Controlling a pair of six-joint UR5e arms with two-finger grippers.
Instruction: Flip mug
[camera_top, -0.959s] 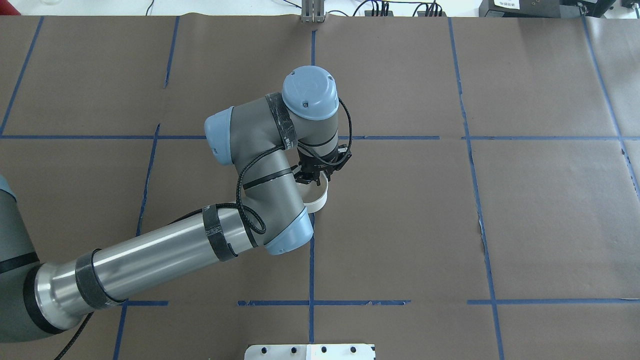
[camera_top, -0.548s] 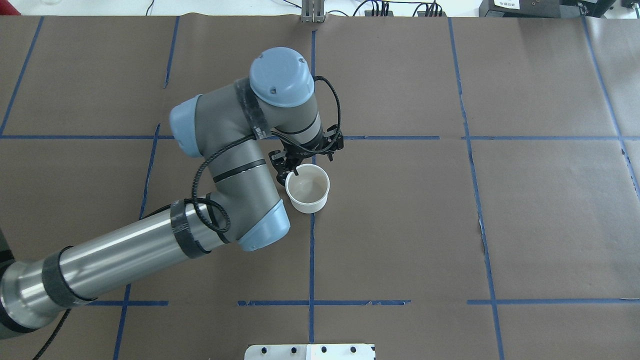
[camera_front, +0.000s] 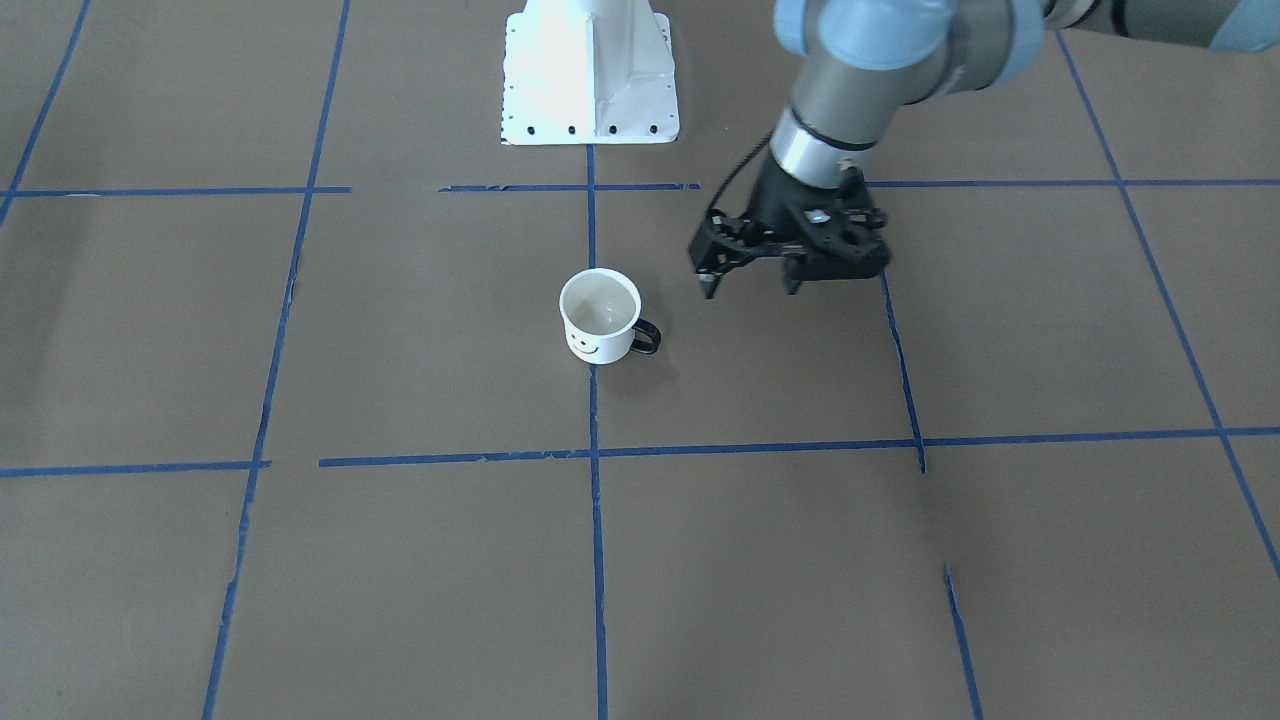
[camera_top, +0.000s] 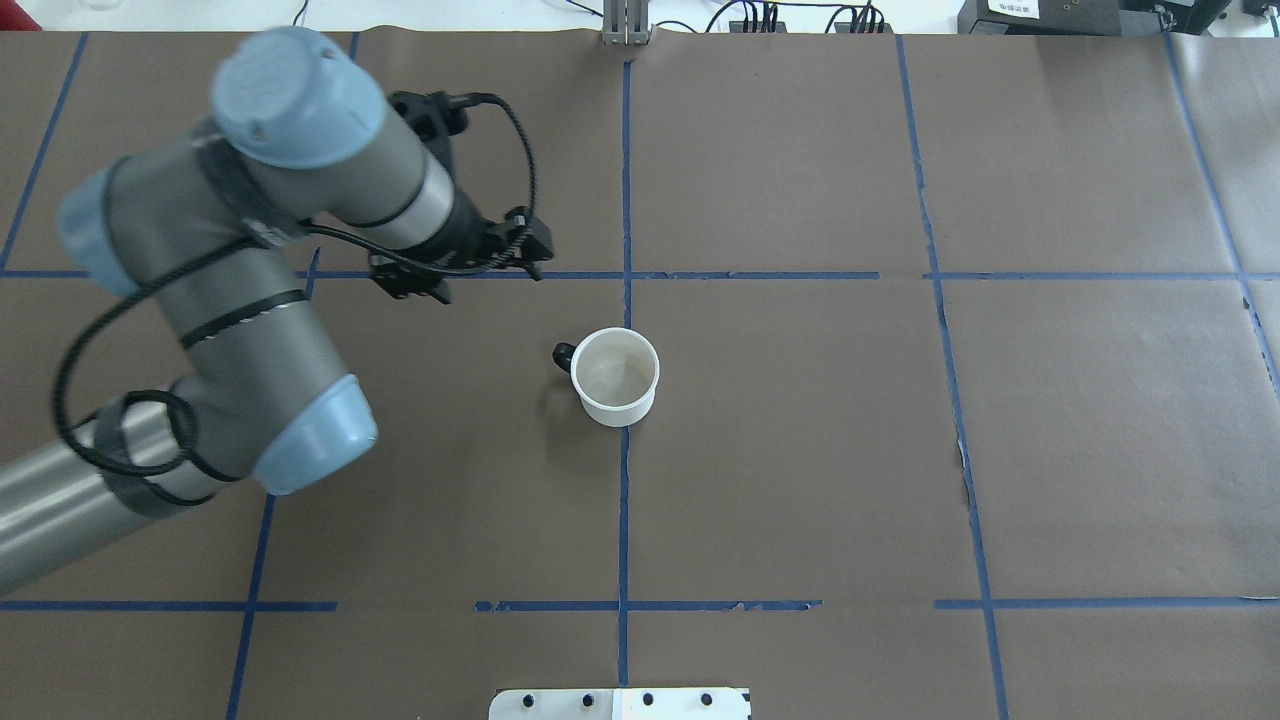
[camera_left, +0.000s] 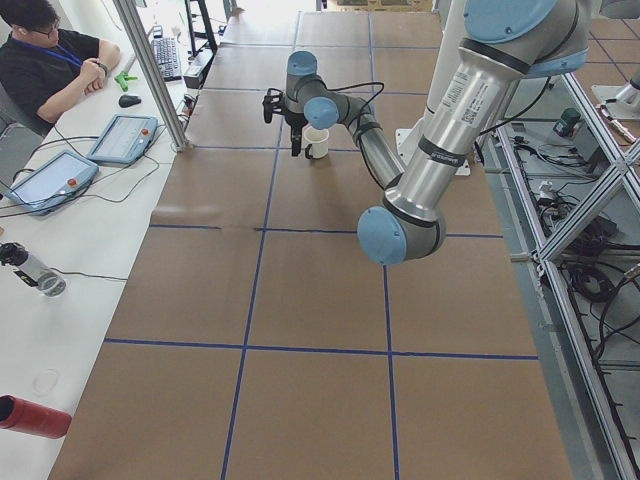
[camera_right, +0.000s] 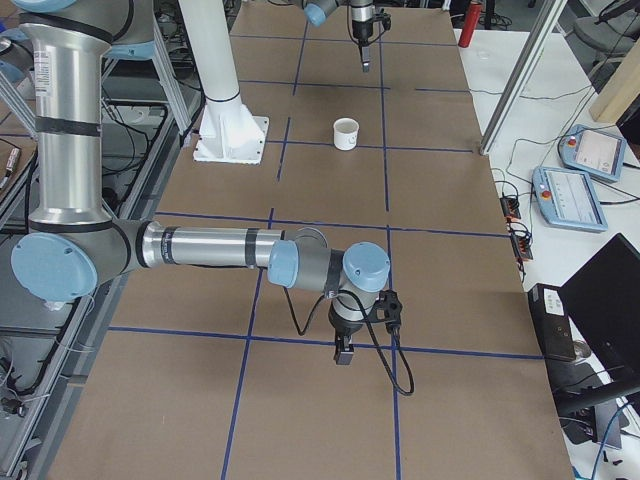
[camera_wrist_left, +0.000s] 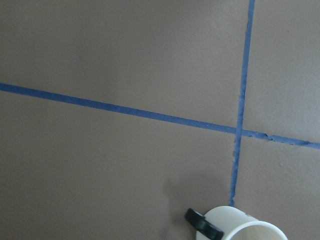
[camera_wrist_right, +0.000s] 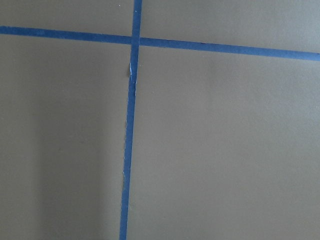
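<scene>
Small white enamel-style mug with a black smiley face and thin black loop handle: we find it upright, mouth up, near the middle of the brown paper-covered table. Its base sits on one of the blue tape grid lines. The smiley faces away from the robot, toward the front-facing camera. The handle points to the robot's left. The pale inside of the mug shows from overhead. Nothing touches the mug.

Left gripper: black, two-fingered, well apart from the mug on the handle side and held above the table. We see its fingers spread with nothing between them. The left wrist camera catches only the mug's rim and handle at the bottom edge of its view.

Right gripper: well above the table on the robot's right, far from the mug. It shows only in the side view, so we cannot tell whether its fingers are apart or together.

White base plate: on the robot's side of the mug, along the same tape line.
</scene>
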